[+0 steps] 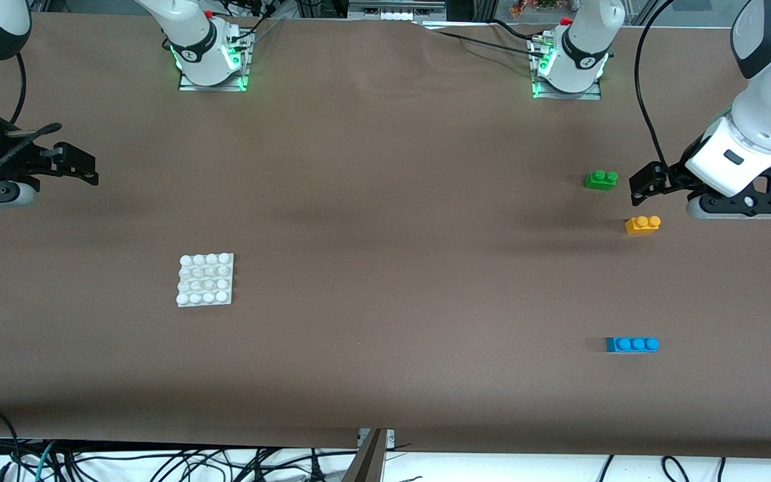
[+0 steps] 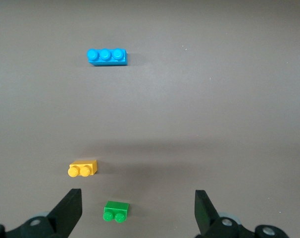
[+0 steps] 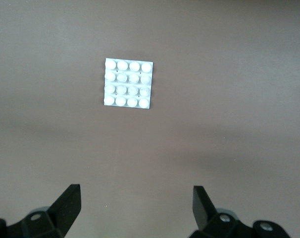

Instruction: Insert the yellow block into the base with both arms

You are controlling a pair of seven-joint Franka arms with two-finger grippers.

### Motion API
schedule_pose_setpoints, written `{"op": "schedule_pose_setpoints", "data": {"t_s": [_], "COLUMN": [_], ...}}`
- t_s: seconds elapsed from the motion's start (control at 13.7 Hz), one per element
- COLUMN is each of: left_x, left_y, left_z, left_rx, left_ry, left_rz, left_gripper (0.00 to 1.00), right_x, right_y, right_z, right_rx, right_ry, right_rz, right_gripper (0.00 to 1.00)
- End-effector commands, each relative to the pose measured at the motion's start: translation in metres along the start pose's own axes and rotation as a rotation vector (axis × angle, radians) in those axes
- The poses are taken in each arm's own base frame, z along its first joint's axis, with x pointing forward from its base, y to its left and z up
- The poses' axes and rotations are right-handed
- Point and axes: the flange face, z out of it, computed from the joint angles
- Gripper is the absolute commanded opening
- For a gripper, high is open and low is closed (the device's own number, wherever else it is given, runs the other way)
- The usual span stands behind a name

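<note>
The yellow block (image 1: 642, 224) lies on the table toward the left arm's end, studs up; it also shows in the left wrist view (image 2: 83, 168). The white base (image 1: 205, 280) lies flat toward the right arm's end and shows in the right wrist view (image 3: 127, 83). My left gripper (image 1: 646, 182) hangs open and empty above the table, high above the yellow block and the green brick; its own view (image 2: 137, 210) shows the jaws wide apart. My right gripper (image 1: 81, 164) hangs open and empty over the table's right-arm end, well apart from the base; its own view (image 3: 136, 206) shows the jaws wide apart.
A green two-stud brick (image 1: 601, 179) lies a little farther from the front camera than the yellow block, and shows in the left wrist view (image 2: 116, 211). A blue three-stud brick (image 1: 632, 344) lies nearer the front camera (image 2: 107, 56). The brown table (image 1: 385, 201) lies between base and bricks.
</note>
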Motion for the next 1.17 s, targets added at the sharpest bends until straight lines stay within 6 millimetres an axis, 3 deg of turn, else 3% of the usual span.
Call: {"op": "schedule_pose_setpoints", "data": {"t_s": [0.0, 0.73, 1.09], "left_x": [-0.002, 0.0, -0.001], "left_y": [0.008, 0.014, 0.041], "left_z": [-0.008, -0.009, -0.008], "left_rx": [-0.018, -0.01, -0.013], "left_ry": [-0.001, 0.005, 0.005], "left_rz": [0.006, 0.018, 0.061], "left_gripper": [1.0, 1.0, 1.0], "right_x": [-0.004, -0.004, -0.005], "right_y": [-0.003, 0.0, 0.0], "right_z": [-0.003, -0.005, -0.004], "right_rx": [-0.002, 0.005, 0.006], "right_ry": [-0.009, -0.001, -0.008], "right_rz": [0.01, 0.008, 0.007], "right_gripper": [1.0, 1.0, 1.0]}}
